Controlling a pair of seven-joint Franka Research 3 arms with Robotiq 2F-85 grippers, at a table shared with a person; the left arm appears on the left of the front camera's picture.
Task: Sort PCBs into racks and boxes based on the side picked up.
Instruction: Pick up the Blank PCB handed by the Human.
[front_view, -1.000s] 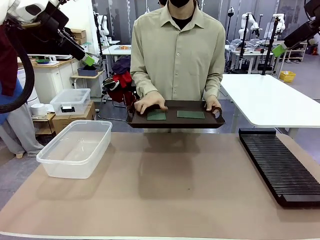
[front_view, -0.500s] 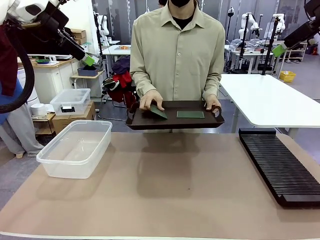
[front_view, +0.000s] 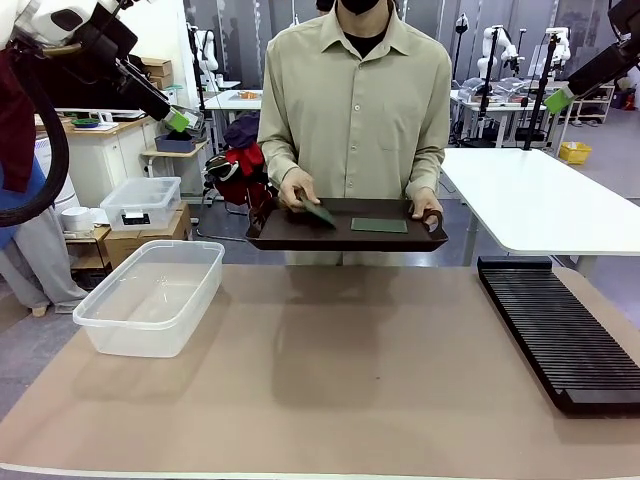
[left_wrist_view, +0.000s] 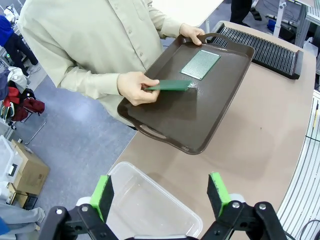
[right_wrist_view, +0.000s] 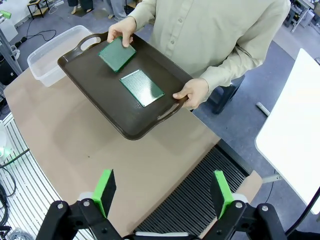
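Observation:
A person holds a dark brown tray (front_view: 345, 238) above the table's far edge. One green PCB (front_view: 379, 225) (left_wrist_view: 200, 64) (right_wrist_view: 141, 87) lies flat in it. The person's hand (left_wrist_view: 131, 88) tilts the other PCB (front_view: 318, 212) (left_wrist_view: 169, 85) (right_wrist_view: 116, 54) up on its edge. The clear tub (front_view: 152, 295) (left_wrist_view: 150, 205) (right_wrist_view: 47, 57) sits at the table's left, the black slotted rack (front_view: 556, 328) (left_wrist_view: 262, 46) (right_wrist_view: 195, 197) at its right. My left gripper (front_view: 178, 121) (left_wrist_view: 162, 189) hangs open high at the upper left. My right gripper (front_view: 557, 99) (right_wrist_view: 164, 191) is open high at the upper right. Both hold nothing.
A smaller lidded clear box (front_view: 140, 202) stands on a cardboard carton beyond the table's left side. A white table (front_view: 540, 200) stands behind the rack. Bare brown tabletop (front_view: 350, 370) lies between the tub and the rack.
The person's hand has lifted the squarer PCB from flat in the tray to tilted on edge, and raised the tray slightly. Both arms have stayed still.

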